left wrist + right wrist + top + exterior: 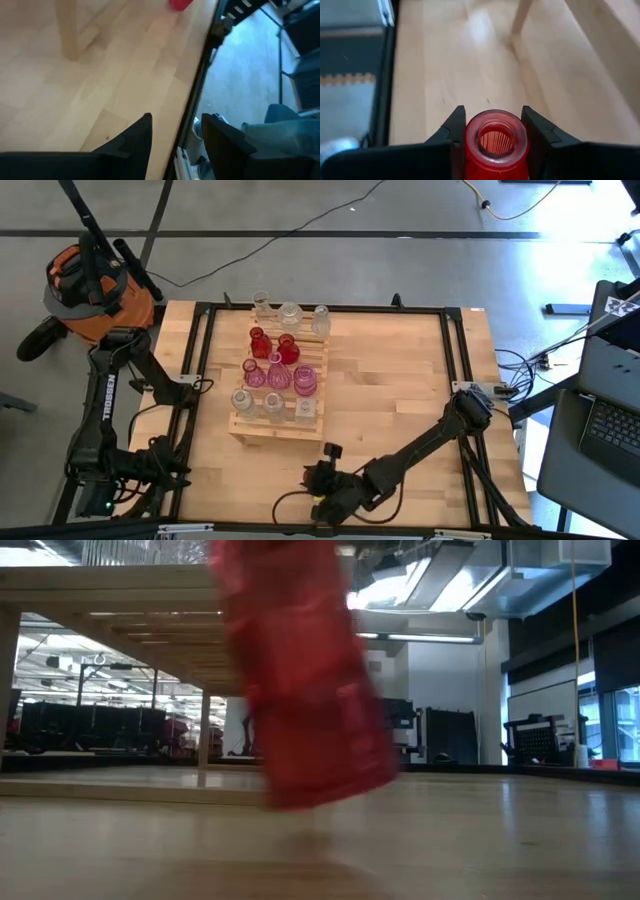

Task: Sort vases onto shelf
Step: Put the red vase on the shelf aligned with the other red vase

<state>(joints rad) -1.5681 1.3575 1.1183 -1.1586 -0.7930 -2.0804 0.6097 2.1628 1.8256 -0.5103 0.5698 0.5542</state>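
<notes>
The shelf [277,395] stands left of the table's middle with several clear, red and pink vases on its slats, such as a red one [288,348] and a pink one [304,380]. My right gripper [322,480] is near the table's front edge, in front of the shelf, shut on a red glass vase [496,150] with its open mouth toward the camera. The low view shows that vase [305,680] blurred and tilted. My left gripper [172,125] hovers open over the table's near left edge, nothing between its fingers. My right gripper pinches the red vase between its two fingers, on opposite sides just below the rim [470,137]. The fingers slant down toward the table. In the low view the vase's base [325,795] hangs tilted above the tabletop, with a shadow under it.
A black frame rail [200,350] runs around the tabletop. The bare wood [400,390] right of the shelf is open. An orange vacuum [95,290] stands on the floor at the far left, and a laptop [610,420] sits off the right side.
</notes>
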